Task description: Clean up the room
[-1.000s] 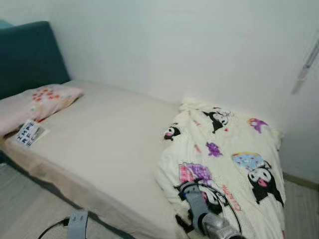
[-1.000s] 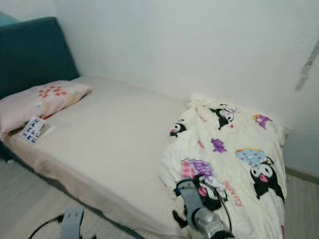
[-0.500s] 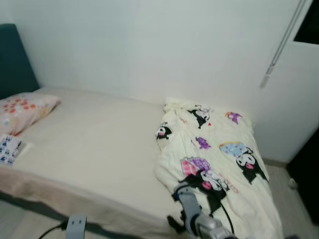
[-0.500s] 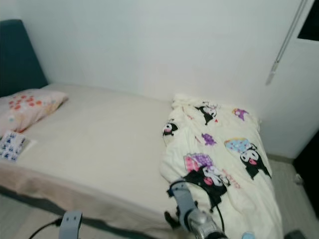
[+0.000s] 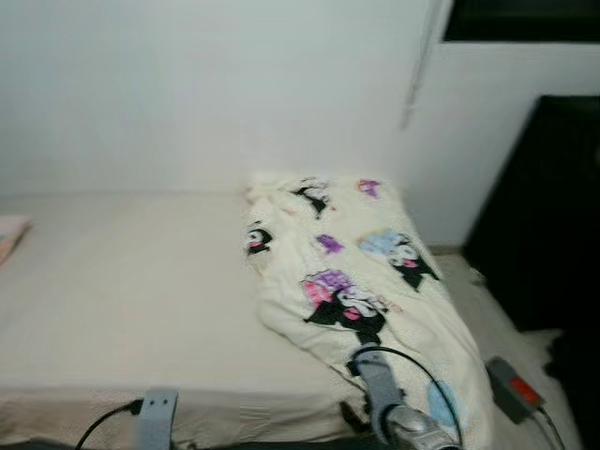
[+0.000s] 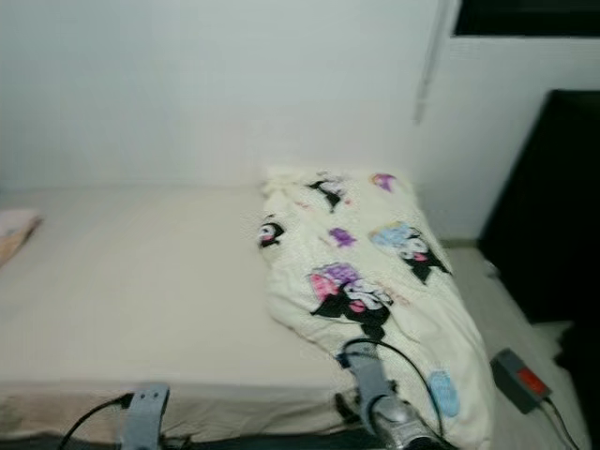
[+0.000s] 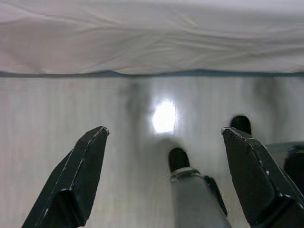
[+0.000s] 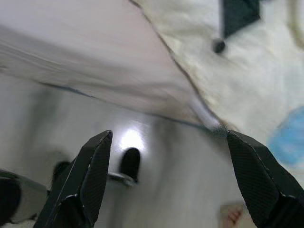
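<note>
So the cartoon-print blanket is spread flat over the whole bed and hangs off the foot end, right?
Not quite. The cartoon-print blanket is bunched at one end of the bed, leaving most of the cream sheet bare, as the right eye view shows. It does hang off the foot end.

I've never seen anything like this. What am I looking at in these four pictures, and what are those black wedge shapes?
A walking household robot took all four at once. Two come from cameras in its head, looking down at a bed with a cartoon-print blanket bunched at one end and draping over the side. A small black box with a red patch lies on the floor nearby. The silver pieces at the bottom edge are the robot's own arms. The other two come from cameras on its wrists. The black wedges are fingers: the left gripper and the right gripper, both spread open, holding nothing, hanging above the floor beside the bed.
</note>
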Controlling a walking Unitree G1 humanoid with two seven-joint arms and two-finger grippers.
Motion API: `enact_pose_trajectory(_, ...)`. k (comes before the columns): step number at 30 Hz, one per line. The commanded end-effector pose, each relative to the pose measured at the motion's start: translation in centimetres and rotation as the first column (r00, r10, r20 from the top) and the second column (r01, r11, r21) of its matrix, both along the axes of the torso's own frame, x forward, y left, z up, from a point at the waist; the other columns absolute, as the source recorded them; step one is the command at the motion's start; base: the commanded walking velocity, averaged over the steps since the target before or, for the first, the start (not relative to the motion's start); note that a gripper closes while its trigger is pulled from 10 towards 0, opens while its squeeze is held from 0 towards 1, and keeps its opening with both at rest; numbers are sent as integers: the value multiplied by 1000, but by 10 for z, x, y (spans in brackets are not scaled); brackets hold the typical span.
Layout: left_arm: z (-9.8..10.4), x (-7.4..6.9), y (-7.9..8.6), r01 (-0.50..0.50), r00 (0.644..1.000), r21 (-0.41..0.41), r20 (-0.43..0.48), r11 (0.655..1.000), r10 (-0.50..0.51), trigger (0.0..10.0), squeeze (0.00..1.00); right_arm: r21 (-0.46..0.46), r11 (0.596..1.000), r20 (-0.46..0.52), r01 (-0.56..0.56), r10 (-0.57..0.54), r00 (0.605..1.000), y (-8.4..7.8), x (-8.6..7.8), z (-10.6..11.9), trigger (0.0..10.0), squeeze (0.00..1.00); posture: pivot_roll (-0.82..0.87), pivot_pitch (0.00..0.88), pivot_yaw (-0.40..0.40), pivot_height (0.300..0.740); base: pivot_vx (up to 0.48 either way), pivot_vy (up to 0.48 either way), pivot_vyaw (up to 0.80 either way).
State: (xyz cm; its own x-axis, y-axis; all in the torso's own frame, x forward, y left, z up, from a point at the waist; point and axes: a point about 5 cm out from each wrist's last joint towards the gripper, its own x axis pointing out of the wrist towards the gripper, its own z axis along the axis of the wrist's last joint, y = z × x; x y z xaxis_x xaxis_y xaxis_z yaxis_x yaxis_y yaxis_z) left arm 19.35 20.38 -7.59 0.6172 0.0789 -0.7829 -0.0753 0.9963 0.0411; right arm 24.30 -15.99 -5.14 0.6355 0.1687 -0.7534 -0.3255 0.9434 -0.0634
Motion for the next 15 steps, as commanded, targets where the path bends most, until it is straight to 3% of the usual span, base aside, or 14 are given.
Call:
enact_pose_trajectory(1, -4, -8, 2, 8, 999, 6, -31, 1000, -8, 10000, 0, 22, 1000, -8, 14, -14, 1000, 6, -1, -1, 10000, 0, -59, 0, -13, 737, 0, 0, -788)
enact_pose_trajectory(7, -5, -10, 2, 8, 999, 8, -40, 1000, -8, 10000, 0, 14, 999, -1, 43, -43, 999, 2, -2, -2, 10000, 0, -59, 0, -13, 737, 0, 0, -783)
enact_pose_trajectory(11, -5, -10, 1, 15, 999, 11, -44, 1000, -15, 10000, 0, 8, 999, -4, 48, -48, 999, 0, -3, -3, 10000, 0, -59, 0, -13, 737, 0, 0, 0)
enact_pose_trajectory(15, -5, -9, 0, 36, 999, 21, -42, 999, -35, 10000, 0, 6, 998, -15, 60, -60, 998, -2, -6, -4, 10000, 0, -64, 0, -15, 737, 336, 0, 0)
